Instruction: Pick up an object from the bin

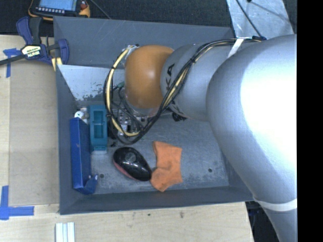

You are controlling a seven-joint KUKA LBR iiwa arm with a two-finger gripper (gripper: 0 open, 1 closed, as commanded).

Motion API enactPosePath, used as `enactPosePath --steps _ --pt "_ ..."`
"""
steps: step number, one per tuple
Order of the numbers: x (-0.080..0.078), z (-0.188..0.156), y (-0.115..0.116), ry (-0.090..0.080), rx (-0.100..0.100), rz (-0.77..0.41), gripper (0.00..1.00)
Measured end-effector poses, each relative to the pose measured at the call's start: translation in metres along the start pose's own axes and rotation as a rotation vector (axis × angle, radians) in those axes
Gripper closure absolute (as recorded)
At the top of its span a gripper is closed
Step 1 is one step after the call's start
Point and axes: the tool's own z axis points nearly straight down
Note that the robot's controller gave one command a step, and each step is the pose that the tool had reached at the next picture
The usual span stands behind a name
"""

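End effector (pixel 125 124) is low in the bin (pixel 151 39), under the arm's orange cover (pixel 145 74) and its cables. The cover hides the working end from me, so I can't tell how far open it is, and I see nothing held in it.

Nearest thing is a teal block (pixel 98 130), just beside the end effector on the side away from the arm and close enough that it may be touching. I can't confirm that. A long blue bar (pixel 79 153) lies beyond the block against the bin wall, with the two packed side by side. A black-and-red mouse (pixel 132 164) sits near the end effector on the camera side, apart from it. An orange cloth (pixel 166 165) lies crumpled just past the mouse, toward the arm's side.

My read is that the pick is not yet made — everything lies flat on the bin floor. The block is the likeliest target given how close it is, with the mouse second. The block is wedged next to the bar, which leaves little room on that side and gives a real risk of nudging both. The mouse is rounded and may slip.
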Motion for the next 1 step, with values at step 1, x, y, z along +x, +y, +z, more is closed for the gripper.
enactPosePath --steps 1 --pt "0.0014 -0.013 -0.0005 0.013 -0.003 0.002 1.0"
